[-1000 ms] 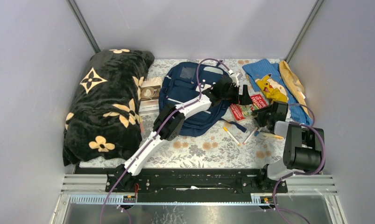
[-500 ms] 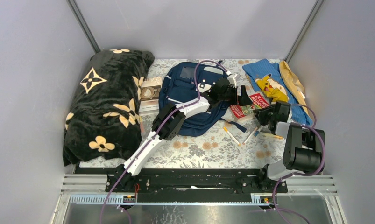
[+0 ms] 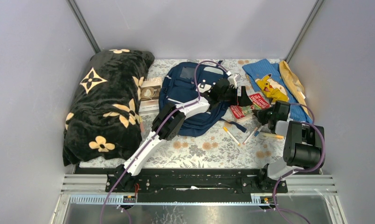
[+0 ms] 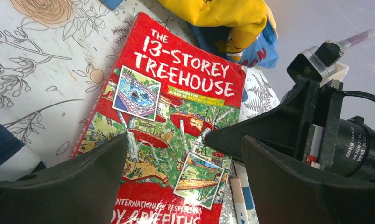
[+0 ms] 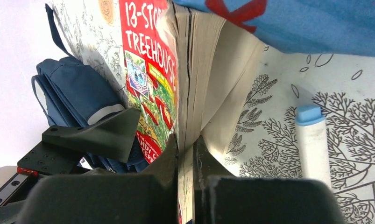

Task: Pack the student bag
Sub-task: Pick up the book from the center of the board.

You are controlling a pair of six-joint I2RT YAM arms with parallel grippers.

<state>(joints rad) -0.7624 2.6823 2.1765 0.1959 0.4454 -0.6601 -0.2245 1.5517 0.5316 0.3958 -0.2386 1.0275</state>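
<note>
The step in hand looks like taking up the book (image 5: 150, 79): the right pincer (image 5: 185, 144) is clenched on its page edge, while the left pincer (image 4: 181, 140) hangs released over the cover. The student bag (image 3: 178, 91) lies far-centre on the bench (image 3: 208, 149), just left of the book. Next comes a lift toward the bag, whose opening isn't visible. Only the right wrist view shows the grip; only the top view shows the whole bag.

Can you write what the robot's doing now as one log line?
left gripper: open above book | right gripper: shut on book's edge | student bag: book not yet inside
</note>
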